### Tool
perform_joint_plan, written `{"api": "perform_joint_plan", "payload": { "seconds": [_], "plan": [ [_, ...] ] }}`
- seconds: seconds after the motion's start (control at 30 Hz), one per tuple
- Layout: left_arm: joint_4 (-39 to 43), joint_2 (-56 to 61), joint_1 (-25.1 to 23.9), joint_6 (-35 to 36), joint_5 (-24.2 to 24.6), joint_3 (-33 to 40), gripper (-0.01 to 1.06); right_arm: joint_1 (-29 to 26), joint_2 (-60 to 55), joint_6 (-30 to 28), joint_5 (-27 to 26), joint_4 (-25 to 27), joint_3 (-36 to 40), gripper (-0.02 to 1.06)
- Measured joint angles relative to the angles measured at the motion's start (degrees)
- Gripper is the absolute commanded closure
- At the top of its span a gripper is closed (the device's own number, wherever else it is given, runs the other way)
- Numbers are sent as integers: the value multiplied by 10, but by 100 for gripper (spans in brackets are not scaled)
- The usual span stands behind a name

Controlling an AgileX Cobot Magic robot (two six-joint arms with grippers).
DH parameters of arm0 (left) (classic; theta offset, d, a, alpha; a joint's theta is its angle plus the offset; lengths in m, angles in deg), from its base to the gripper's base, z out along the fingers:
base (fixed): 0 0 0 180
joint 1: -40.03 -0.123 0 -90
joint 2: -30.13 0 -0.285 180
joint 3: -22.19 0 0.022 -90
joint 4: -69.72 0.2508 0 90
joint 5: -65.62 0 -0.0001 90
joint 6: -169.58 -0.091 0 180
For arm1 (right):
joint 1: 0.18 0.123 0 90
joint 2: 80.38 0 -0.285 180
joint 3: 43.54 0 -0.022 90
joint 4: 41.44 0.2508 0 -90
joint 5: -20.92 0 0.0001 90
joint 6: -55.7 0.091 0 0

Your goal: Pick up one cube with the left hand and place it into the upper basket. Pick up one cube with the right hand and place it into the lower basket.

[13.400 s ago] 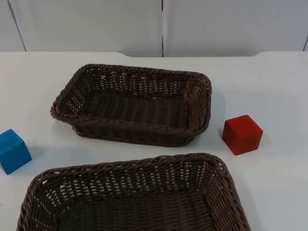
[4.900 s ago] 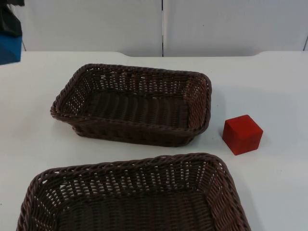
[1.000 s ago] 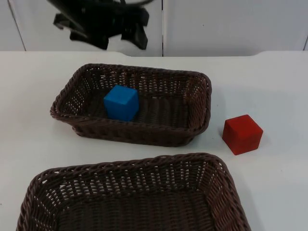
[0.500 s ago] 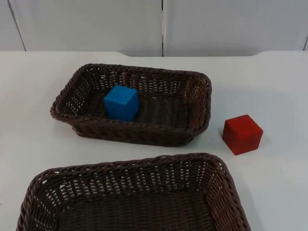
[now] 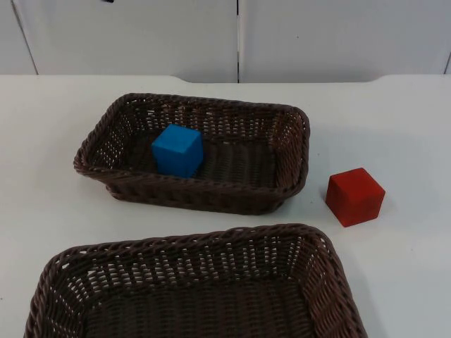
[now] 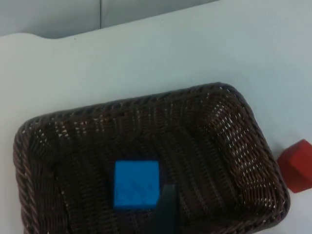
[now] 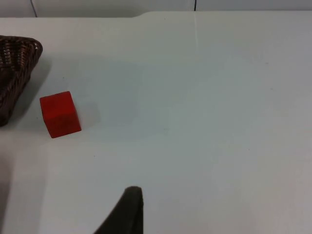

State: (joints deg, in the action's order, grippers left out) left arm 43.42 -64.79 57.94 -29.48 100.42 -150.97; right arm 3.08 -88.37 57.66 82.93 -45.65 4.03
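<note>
Left end effector (image 6: 165, 214) hangs high above the upper basket (image 5: 289, 151), one black fingertip (image 6: 166, 207) standing in its wrist view just beside the blue cube (image 6: 136, 185); whether its fingers are apart or together cannot be told. Right end effector (image 7: 126, 214) waits above bare white table (image 7: 204, 107), a single dark fingertip (image 7: 127, 210) visible, its fingers' spacing likewise impossible to judge.

Seen from the top camera, the blue cube (image 5: 177, 150) sits flat on the woven floor of the upper basket, toward the basket's 9 o'clock end and turned slightly so that one vertical edge faces the camera. This brown wicker basket is rectangular, its long axis running from 9 to 3 o'clock across the table (image 5: 394, 127).

At roughly 4 o'clock from the upper basket, near it but apart from its rim, the red cube (image 5: 355, 196) rests on the table, also rotated so a corner edge faces forward. From the right wrist camera the red cube (image 7: 60, 114) lies just beside the basket's end wall (image 7: 14, 73).

At 6 o'clock in the top view lies the lower basket (image 5: 317, 260), same weave, same 9-to-3 long axis. No lettering or label is legible on cubes or baskets.
</note>
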Motion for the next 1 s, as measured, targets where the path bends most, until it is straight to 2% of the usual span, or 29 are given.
{"api": "perform_joint_plan", "payload": {
  "seconds": [0.47, 1.0],
  "plan": [
    [0, 111, 0, -4, 4, 79, 28, 0, 0, 0, 0, 0, 0, -1],
    [0, 312, 0, -13, 5, 211, 28, 0, 0, 0, 0, 0, 0, -1]
  ]
}}
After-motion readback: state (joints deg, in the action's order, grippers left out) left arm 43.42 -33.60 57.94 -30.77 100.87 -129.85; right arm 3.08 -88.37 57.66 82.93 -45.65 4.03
